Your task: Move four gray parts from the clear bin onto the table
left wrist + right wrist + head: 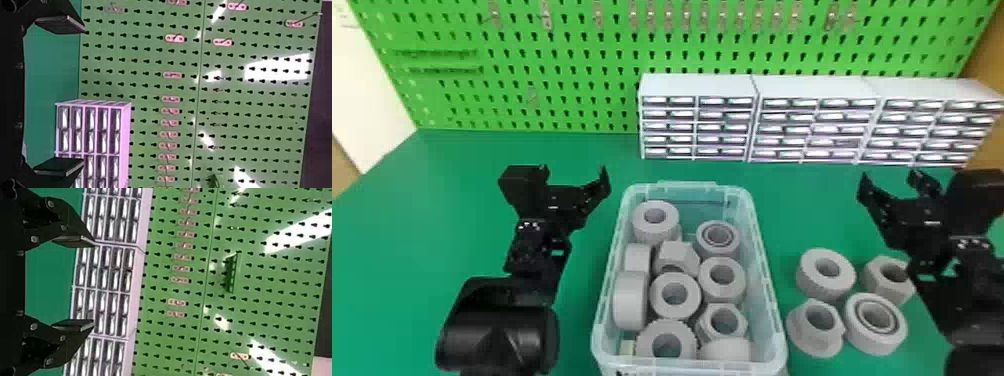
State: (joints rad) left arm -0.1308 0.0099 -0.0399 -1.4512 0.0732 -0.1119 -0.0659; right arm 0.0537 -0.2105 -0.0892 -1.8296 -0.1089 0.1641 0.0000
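Four gray parts [857,312] laid beside clear bin [776,300], lower than right gripper [889,180]; left gripper [575,175] held across bin; left spread wide, right part open.

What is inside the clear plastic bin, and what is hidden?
The clear plastic bin holds gray round and hexagonal parts, several showing central holes. Whatever lies directly beneath the upper ones, including the bin's floor, is covered.

This looks like a workshop or a lab's assembly station, judging by the green pegboard [572,75] hung with small metal hooks [686,17], the banks of little-drawered cabinets [697,117] standing against it, and the green-topped bench [572,150] bearing gray nut-like and ring-like parts [827,272].
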